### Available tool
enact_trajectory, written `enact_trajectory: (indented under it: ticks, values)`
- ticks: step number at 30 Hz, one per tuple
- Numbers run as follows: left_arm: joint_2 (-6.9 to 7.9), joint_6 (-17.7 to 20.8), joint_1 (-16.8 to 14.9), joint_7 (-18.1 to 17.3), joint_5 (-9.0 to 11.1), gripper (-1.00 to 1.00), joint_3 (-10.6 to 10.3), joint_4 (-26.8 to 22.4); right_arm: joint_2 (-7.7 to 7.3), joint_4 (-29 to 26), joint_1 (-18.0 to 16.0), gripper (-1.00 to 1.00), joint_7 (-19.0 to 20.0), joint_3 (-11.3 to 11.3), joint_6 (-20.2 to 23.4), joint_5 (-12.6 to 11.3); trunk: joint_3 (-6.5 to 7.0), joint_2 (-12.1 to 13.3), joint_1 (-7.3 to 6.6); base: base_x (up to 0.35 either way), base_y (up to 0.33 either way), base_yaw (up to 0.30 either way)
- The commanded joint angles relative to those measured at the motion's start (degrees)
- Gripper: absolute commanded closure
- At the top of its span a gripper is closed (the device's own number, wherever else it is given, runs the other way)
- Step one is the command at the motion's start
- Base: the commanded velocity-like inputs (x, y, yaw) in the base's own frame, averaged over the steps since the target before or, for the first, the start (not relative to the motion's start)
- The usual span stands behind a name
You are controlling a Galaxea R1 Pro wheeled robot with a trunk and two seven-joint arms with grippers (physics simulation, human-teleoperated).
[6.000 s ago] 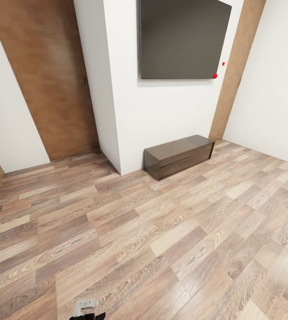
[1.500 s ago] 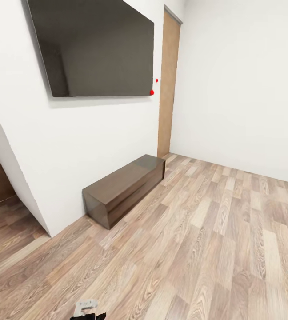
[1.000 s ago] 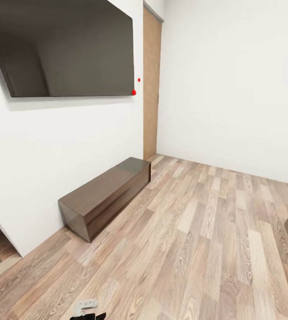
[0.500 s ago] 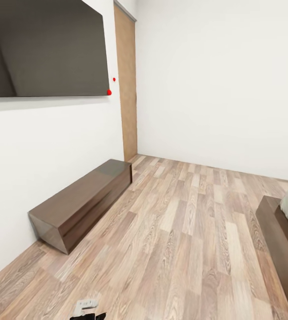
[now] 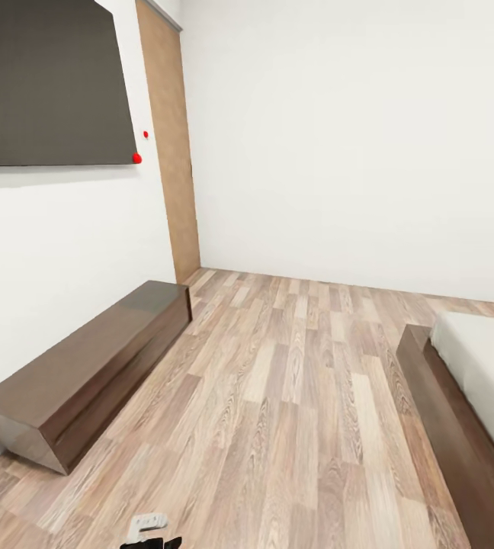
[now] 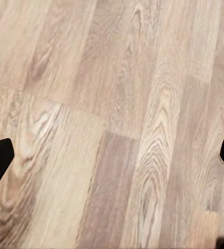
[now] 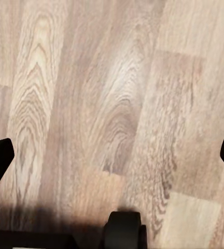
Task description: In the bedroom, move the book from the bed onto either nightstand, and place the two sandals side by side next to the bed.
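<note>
View swung right; bed (image 5: 460, 396), dark frame w/ pale mattress, now closer. Low cabinet (image 5: 87, 374) left. Both grippers (image 6: 112, 155) (image 7: 112, 155) spread wide, empty.

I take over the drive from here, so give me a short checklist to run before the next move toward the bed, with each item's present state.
1. Bed in sight: ok, its dark frame and pale mattress show at the head view's right edge.
2. Floor between robot and bed frame free of obstacles: ok in the part that shows.
3. Low cabinet along the wall out of the path: ok, it lies off to the left.
4. Left gripper empty, jaws apart: ok, just floor between the fingertips.
5. Right gripper empty, jaws apart: ok, likewise.
6. Book, sandals and nightstand located: cannot tell, the visible corner of the mattress is bare.
</note>
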Motion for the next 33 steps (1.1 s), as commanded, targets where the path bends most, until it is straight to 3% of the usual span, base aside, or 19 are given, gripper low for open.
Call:
enact_trajectory:
  ticks: [1, 21, 33]
  values:
    - [0.02, -0.26, -0.02, -0.14, -0.61, -1.00, 0.46, 0.03, -0.03, 0.17, -0.09, -1.00, 0.07, -0.49, -0.13, 0.59, -0.06, -0.02, 0.02, 0.313, -0.021, -0.300]
    - [0.09, -0.32, -0.02, -0.17, -0.61, -1.00, 0.48, 0.03, -0.03, 0.17, -0.09, -1.00, 0.06, -0.49, -0.13, 0.59, -0.06, -0.02, 0.02, 0.311, -0.002, -0.300]
    - [0.09, -0.32, -0.02, -0.17, -0.59, -1.00, 0.48, 0.03, -0.03, 0.17, -0.10, -1.00, 0.06, -0.49, -0.13, 0.59, -0.06, -0.02, 0.02, 0.078, 0.000, -0.300]
